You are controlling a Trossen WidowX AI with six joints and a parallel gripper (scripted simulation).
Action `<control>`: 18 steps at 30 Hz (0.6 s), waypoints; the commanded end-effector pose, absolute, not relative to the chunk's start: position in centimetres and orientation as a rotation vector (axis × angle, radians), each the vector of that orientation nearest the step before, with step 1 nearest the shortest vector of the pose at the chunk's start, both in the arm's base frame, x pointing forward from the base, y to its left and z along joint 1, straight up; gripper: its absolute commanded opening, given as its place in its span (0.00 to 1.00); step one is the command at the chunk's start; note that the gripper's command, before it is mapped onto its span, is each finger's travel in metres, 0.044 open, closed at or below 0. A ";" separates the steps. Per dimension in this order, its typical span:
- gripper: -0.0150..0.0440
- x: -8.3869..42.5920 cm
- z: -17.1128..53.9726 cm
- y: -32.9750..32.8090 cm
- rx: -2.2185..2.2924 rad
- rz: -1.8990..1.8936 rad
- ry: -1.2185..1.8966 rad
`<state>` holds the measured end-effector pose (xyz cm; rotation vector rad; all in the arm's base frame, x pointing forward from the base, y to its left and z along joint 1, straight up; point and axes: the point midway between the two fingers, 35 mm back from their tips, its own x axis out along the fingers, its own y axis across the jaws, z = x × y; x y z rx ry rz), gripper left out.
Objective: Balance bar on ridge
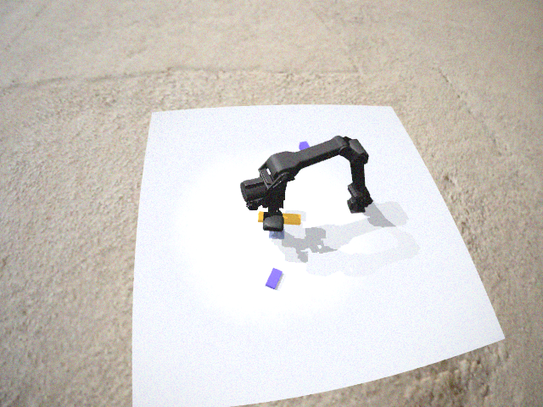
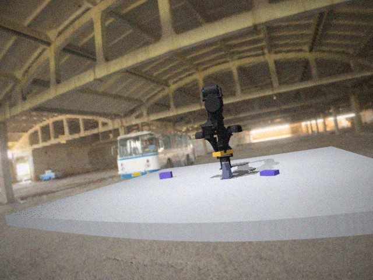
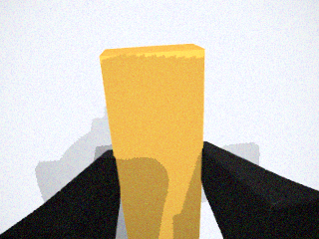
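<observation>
matt yellow bar [image 1: 292, 219] [image 2: 222, 153] [image 3: 157, 110], smooth purple blocks [image 1: 274, 278] [image 2: 269, 172], rough stony floor [image 1: 65, 219] [image 2: 180, 259]

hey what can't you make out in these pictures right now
- Ridge: upper part covered by the gripper in the top view.
- Bar's near end: cut off by the wrist view's bottom edge.
- Far purple block: partly behind the arm, top view.
- Bus lettering: blurred, exterior view.

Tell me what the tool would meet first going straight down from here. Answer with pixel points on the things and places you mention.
Probably the blue-grey ridge [image 1: 277, 234] [image 2: 227, 171], met by the yellow bar [image 1: 292, 219] [image 2: 222, 153] [image 3: 155, 110] the tool [image 1: 273, 215] [image 2: 223, 153] [image 3: 158, 155] grips; depth is unclear, so the bar might pass beside it.
</observation>
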<state>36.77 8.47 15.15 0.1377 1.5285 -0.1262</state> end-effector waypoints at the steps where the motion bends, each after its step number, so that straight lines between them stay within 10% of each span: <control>1: 0.25 36.7 14.5 8.5 0.145 -0.128 1.533; 18: 0.25 36.7 12.7 8.4 0.147 -0.130 1.533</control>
